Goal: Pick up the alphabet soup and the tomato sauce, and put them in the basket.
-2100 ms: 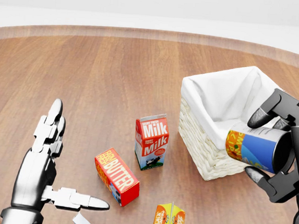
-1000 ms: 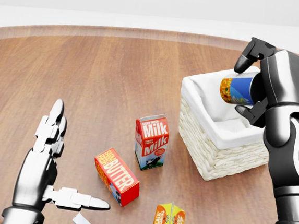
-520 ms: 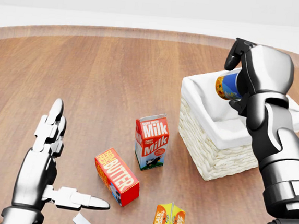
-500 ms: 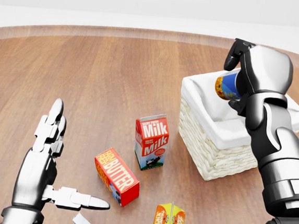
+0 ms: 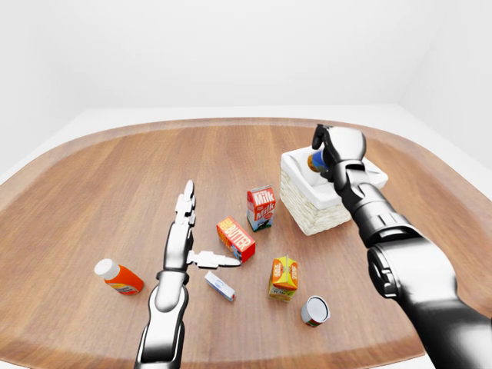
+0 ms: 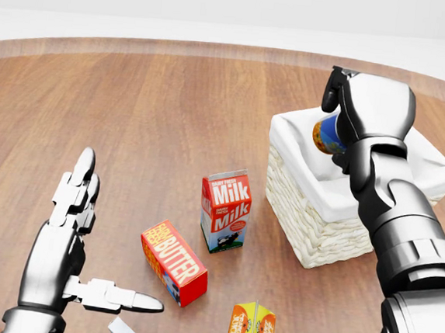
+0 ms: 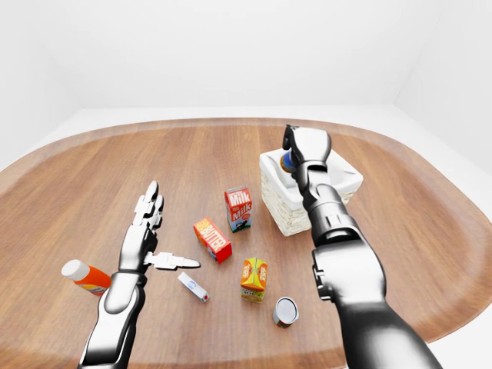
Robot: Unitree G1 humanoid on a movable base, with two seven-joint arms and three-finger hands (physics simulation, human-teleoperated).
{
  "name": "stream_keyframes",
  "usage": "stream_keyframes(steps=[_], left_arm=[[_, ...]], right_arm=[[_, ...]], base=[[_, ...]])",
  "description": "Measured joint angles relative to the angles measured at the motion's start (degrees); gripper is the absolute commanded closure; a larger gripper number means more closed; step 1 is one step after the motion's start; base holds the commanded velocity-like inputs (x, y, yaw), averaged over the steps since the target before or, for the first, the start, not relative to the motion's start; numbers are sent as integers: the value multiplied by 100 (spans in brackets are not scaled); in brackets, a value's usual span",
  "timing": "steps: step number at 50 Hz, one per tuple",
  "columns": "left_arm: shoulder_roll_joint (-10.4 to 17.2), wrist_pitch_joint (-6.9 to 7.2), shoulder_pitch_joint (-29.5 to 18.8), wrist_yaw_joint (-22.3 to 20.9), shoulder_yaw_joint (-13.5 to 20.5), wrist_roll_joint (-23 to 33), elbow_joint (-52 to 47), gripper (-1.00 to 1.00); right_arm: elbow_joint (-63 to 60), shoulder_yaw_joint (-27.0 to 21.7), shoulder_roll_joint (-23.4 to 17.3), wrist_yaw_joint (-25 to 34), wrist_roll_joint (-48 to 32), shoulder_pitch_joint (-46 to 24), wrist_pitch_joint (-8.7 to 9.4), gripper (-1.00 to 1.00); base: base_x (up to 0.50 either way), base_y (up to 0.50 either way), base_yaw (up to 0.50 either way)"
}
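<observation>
My right hand (image 6: pixel 337 127) is shut on a can with a blue and orange label, the alphabet soup (image 6: pixel 323 136). It holds the can tilted on its side above the white-lined wicker basket (image 6: pixel 319 236), near the basket's upper rim in the head view. A second can, dark red with a grey lid, the tomato sauce (image 5: pixel 314 310), lies on the table near the bottom of the left-eye view. My left hand (image 6: pixel 108 241) hovers open and flat over the table at lower left, holding nothing.
A milk carton (image 6: pixel 225 210) stands left of the basket. A red butter box (image 6: pixel 173 262) and an orange-yellow carton (image 6: pixel 250 329) lie below it. A small white-blue box (image 5: pixel 220 286) and an orange bottle (image 5: pixel 119 277) lie near my left arm.
My right hand has carried the can from beside the basket's lower right up and leftward over the basket. The left hand and the table's things have not moved.
</observation>
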Motion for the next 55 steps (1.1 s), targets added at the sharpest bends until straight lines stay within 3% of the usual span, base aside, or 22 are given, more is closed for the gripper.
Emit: stream_keyframes(steps=[17,55], left_arm=[[0,0,-14,9,12,-13,29,-100],[0,0,4,-9,9,-31,5,-100]], right_arm=[[319,93,97,0,-322,-273,0,100],[507,198,-28,0,-1467,-182,0,100]], base=[[0,0,0],[0,0,0]])
